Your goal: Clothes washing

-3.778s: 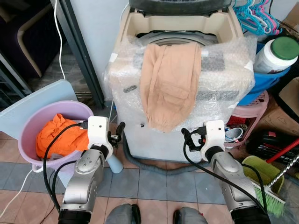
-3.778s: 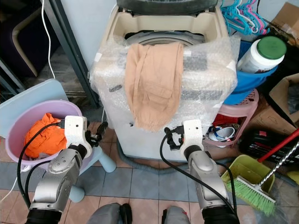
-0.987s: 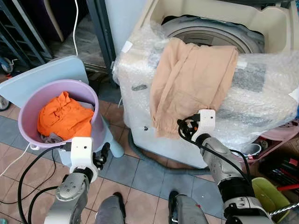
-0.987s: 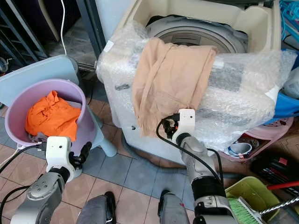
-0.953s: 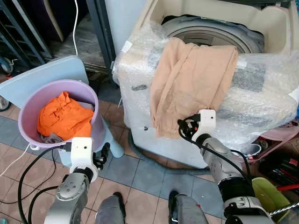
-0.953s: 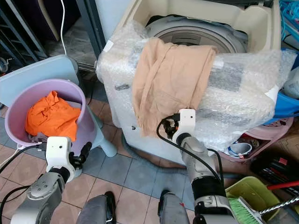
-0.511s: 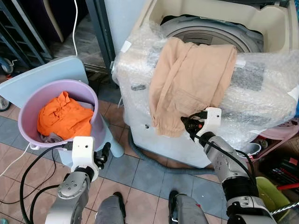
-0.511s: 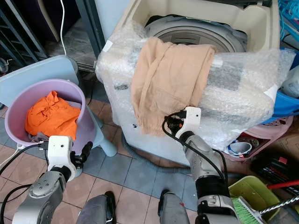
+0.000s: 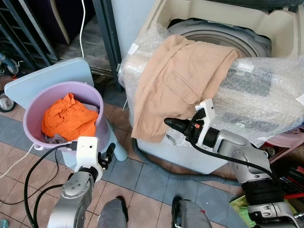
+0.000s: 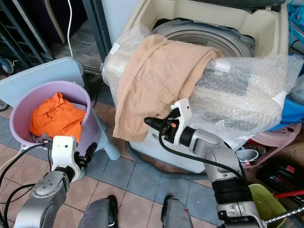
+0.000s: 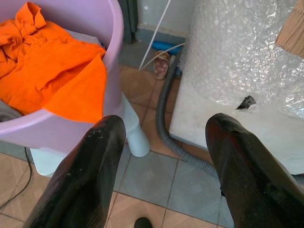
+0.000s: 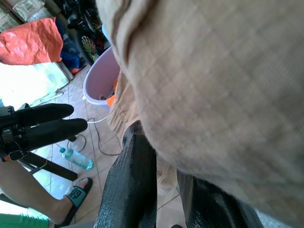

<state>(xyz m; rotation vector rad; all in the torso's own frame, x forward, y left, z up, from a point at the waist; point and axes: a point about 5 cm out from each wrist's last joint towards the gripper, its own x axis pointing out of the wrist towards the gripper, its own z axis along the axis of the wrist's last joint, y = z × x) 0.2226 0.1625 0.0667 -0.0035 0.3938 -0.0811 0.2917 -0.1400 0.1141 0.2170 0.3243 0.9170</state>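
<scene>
Grey drain hose (image 11: 164, 124) on tiled floor (image 9: 152, 183), light blue stool (image 9: 52, 83), white cable (image 9: 84, 21), water bottle (image 12: 76, 158)

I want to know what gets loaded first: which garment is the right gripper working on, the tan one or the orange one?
The tan garment draped over the washer's front; the right gripper is at its hanging hem.

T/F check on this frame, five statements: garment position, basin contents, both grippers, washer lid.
1. The tan garment hangs over the washer's bubble-wrapped front edge. True.
2. The purple basin holds a blue towel. False: it holds orange clothing.
3. The right gripper is at the garment's lower hem. True.
4. The left gripper is shut on the orange clothing. False: its fingers are open, holding nothing, beside the basin.
5. The washer lid is closed. False: the drum opening is exposed.
</scene>
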